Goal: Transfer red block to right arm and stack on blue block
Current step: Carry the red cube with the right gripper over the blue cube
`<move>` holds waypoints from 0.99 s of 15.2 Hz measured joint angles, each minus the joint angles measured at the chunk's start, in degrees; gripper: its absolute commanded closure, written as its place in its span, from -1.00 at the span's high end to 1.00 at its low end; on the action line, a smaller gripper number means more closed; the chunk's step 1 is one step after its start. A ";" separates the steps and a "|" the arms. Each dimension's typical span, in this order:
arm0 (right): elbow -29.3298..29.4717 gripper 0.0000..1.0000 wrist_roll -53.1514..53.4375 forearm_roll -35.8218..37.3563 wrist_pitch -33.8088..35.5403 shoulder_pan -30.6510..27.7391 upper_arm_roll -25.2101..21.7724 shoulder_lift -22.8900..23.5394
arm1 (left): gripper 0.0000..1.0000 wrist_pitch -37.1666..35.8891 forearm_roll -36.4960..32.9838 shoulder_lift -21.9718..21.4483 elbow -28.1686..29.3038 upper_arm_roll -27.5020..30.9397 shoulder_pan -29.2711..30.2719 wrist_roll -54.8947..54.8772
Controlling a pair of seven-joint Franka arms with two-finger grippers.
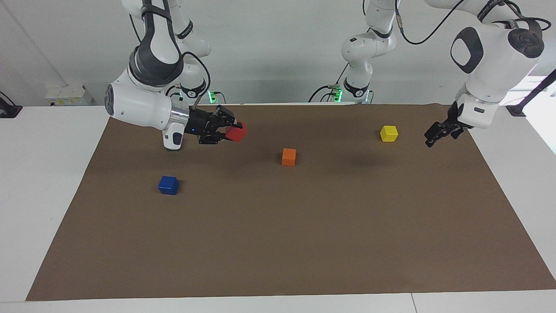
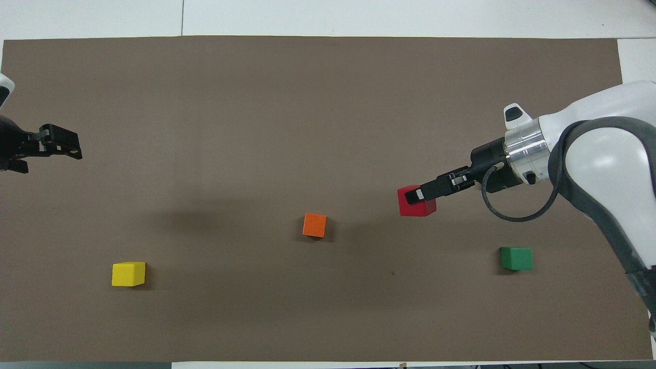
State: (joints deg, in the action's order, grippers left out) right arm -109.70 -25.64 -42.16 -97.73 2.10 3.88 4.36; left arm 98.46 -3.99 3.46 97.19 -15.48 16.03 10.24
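Note:
My right gripper, on the arm with the silver wrist ring, is shut on the red block and holds it in the air over the mat. It also shows in the overhead view with the red block. The blue block sits on the mat toward the right arm's end, well apart from the held block. It is hidden under the right arm in the overhead view. My left gripper is open and empty over the mat's edge at the left arm's end.
An orange cube sits mid-mat. A yellow cube lies toward the left arm's end. A green cube lies toward the right arm's end, near the robots. The brown mat covers the white table.

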 measured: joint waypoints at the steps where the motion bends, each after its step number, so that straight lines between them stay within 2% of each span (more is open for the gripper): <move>1: 0.57 -1.00 1.51 4.94 0.00 -0.23 -0.01 -0.02 | 1.00 -0.25 -0.18 0.00 0.07 -0.13 -0.37 -0.12; 3: 1.58 -1.00 4.48 12.80 -0.03 -0.37 -0.08 -0.06 | 1.00 -0.66 -0.28 -0.20 0.82 0.65 -2.09 -0.15; 7: 1.96 -1.00 12.32 27.60 -0.95 -0.39 -0.09 -0.08 | 1.00 -0.82 -0.07 -1.14 1.61 12.22 -14.17 -0.33; 11: 1.40 -1.00 16.57 39.10 -2.99 -1.37 -0.11 0.13 | 1.00 -1.53 0.32 -1.93 1.60 13.60 -15.08 -0.47; 15: -1.60 -1.00 18.23 41.67 -12.09 -4.49 -0.16 1.47 | 1.00 -1.84 0.54 -1.97 1.60 13.61 -15.36 -0.53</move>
State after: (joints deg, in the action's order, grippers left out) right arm -111.30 -7.41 -0.49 -109.82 -2.39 3.72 5.83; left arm 96.63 -3.45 1.49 98.78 -1.87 0.67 9.72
